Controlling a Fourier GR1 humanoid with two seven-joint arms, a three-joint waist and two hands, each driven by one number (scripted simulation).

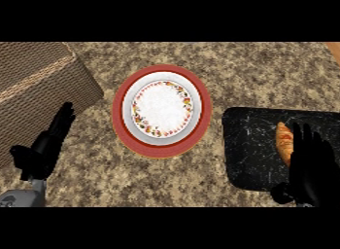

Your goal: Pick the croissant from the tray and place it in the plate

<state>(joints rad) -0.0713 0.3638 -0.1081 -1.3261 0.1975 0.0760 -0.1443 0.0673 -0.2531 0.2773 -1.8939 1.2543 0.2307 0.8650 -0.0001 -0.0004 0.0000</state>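
The fingers (311,140) of the right hand (315,171) are straight and side by side, released, with nothing in their grasp. They lie over the right half of the croissant (282,141) and hide its far edge, so whether they touch the pastry or hover just above it cannot be told. The hand appears to be lined up along the length of the croissant, which would let the fingers and thumb close across its narrow width; by that reading the pick has not yet begun. The croissant lies lengthwise on the black tray (250,146), toward the tray's middle, so it has not left its starting place. The tray sits on the speckled stone counter (259,73), just to the right of the plate (162,108), whose red rim nearly meets the tray's left edge. That closeness would make the carry a short sideways move. The plate has a white centre ringed with a flower pattern and holds nothing. At the view's left, the left hand (45,145) rests open with fingers up, beside a woven box (22,82), well apart from the tray. No brand, label or writing can be read on anything here.
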